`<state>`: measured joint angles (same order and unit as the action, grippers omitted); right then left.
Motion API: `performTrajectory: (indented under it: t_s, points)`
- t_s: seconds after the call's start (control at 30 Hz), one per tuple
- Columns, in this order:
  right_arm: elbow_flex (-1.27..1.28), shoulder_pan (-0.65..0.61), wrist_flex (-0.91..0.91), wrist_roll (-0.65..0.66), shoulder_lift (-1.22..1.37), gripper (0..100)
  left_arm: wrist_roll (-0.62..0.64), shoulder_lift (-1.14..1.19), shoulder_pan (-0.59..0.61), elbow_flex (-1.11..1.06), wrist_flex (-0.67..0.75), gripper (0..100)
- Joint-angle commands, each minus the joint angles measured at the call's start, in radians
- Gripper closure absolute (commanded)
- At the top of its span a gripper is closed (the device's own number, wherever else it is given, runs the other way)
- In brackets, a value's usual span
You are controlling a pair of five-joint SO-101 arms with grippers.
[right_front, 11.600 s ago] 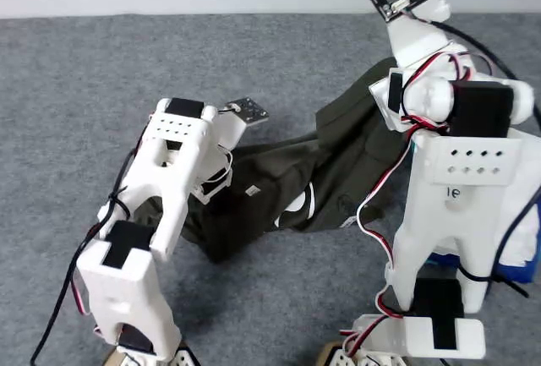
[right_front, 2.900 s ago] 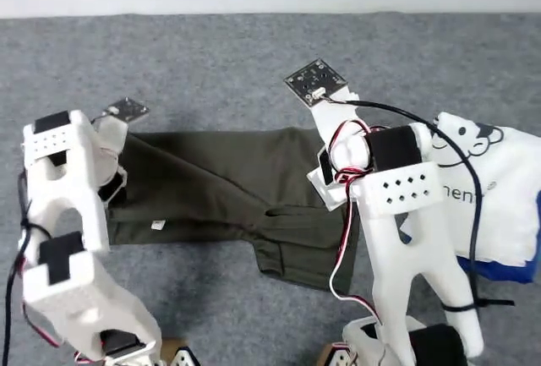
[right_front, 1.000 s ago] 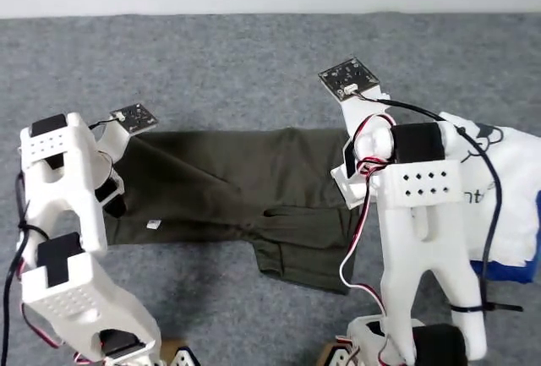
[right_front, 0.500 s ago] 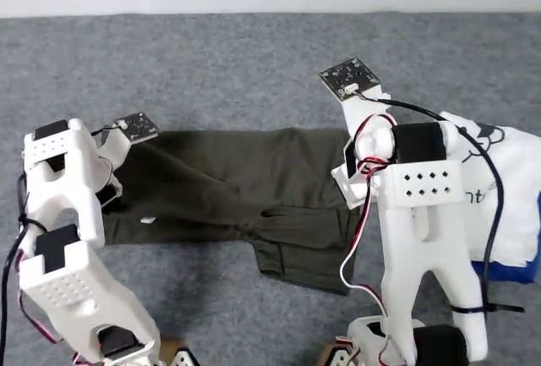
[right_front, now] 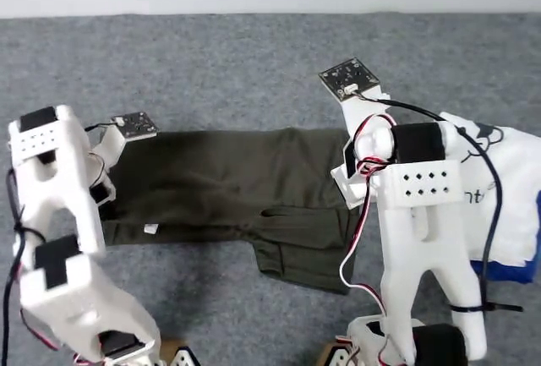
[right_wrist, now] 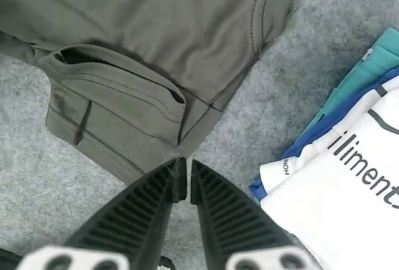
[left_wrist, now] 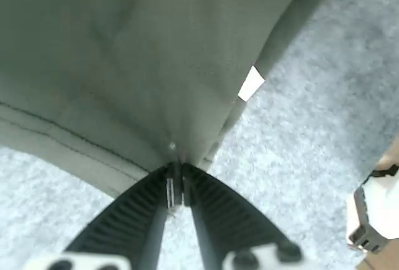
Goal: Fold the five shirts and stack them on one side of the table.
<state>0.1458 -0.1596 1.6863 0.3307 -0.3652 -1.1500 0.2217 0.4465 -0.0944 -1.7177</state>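
An olive shirt (right_front: 237,180) lies partly folded across the middle of the grey table, with a sleeve flap doubled over near its front edge. My left gripper (left_wrist: 176,186) is shut on the shirt's left edge, pinching the olive cloth (left_wrist: 124,64) close to a white tag (left_wrist: 251,84). In the high view the left arm (right_front: 51,172) stands at that edge. My right gripper (right_wrist: 184,179) is shut with nothing in it, hovering just off the folded sleeve's hem (right_wrist: 124,126) above bare table. The right arm (right_front: 414,188) stands over the shirt's right end.
A stack of folded shirts sits at the right side of the table: a white printed one (right_front: 507,188) on top, blue (right_front: 507,269) and teal (right_wrist: 368,64) beneath. Grey table surface (right_front: 211,53) stretches behind the olive shirt.
The left arm has shifted left and back, pulling the shirt's left edge outward. The diagonal crease at that end has flattened. The right arm has moved lower.
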Motion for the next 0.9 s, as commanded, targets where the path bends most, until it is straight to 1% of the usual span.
performTrajectory:
  t_s: [0.0, 0.13, 0.27, 0.37, 0.43, 0.57, 0.8, 0.87]
  points:
    - [-0.012, 0.012, 0.002, -0.006, -0.012, 97.3, -0.043, -0.164, -0.025, -0.116, -0.037, 100]
    - [-0.012, 0.012, 0.002, -0.006, -0.012, 97.3, -0.049, -0.259, -0.041, -0.265, -0.009, 100]
    - [-0.012, 0.012, 0.002, -0.006, -0.012, 97.3, -0.043, -0.284, -0.041, -0.312, 0.066, 99]
    - [-0.012, 0.010, 0.004, -0.005, -0.012, 96.9, -0.043, -0.293, -0.038, -0.309, 0.087, 98]
    - [-0.012, 0.010, 0.010, -0.005, -0.012, 96.9, -0.035, -0.295, -0.017, -0.303, 0.114, 94]
    - [-0.012, 0.012, 0.012, -0.005, -0.012, 96.9, 0.052, -0.295, 0.049, -0.260, 0.203, 86]
    - [-0.012, 0.005, 0.018, -0.005, -0.012, 96.9, 0.063, -0.295, 0.063, -0.209, 0.226, 86]
    - [-0.011, -0.004, 0.030, -0.008, -0.005, 96.9, 0.127, -0.284, 0.060, -0.174, 0.255, 90]
